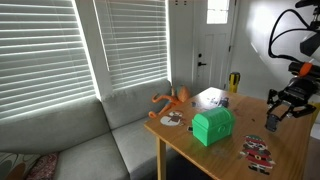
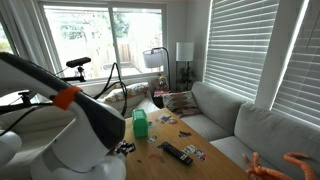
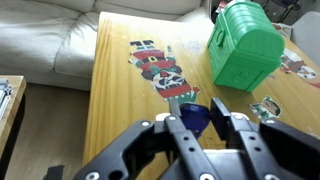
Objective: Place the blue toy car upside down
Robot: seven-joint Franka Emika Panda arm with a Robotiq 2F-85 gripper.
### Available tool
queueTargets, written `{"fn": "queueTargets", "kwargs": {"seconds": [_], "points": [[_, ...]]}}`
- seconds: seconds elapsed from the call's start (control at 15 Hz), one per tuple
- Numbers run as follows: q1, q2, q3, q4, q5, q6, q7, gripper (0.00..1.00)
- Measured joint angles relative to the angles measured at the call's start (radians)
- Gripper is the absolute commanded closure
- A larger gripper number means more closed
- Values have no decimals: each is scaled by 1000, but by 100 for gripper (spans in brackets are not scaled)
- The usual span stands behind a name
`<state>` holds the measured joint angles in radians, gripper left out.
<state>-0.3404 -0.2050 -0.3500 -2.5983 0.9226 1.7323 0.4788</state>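
In the wrist view my gripper (image 3: 198,108) is shut on the blue toy car (image 3: 197,121), a small dark blue thing wedged between the two fingers. It hangs above the wooden table (image 3: 118,110), just in front of the red-and-white flat toy (image 3: 158,62). In an exterior view the gripper (image 1: 278,108) is lifted over the table's far end; the car is too small to make out there. The green box (image 3: 245,45) stands ahead and to the right, and it also shows in both exterior views (image 1: 212,127) (image 2: 141,124).
An orange long-limbed figure (image 1: 172,100) lies at the table end by the grey sofa (image 1: 60,130). A small flat sticker (image 3: 265,108) lies near the green box. A black remote (image 2: 178,153) and flat cards lie on the table. A yellow bottle (image 1: 234,82) stands at the back.
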Motion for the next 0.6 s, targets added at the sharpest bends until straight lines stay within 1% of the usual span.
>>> {"fn": "queueTargets", "kwargs": {"seconds": [0.27,0.6], "points": [[-17,45,-17,0,25,-37,-75,89],[-44,77,-37,0,30,-95,-95,89]]}}
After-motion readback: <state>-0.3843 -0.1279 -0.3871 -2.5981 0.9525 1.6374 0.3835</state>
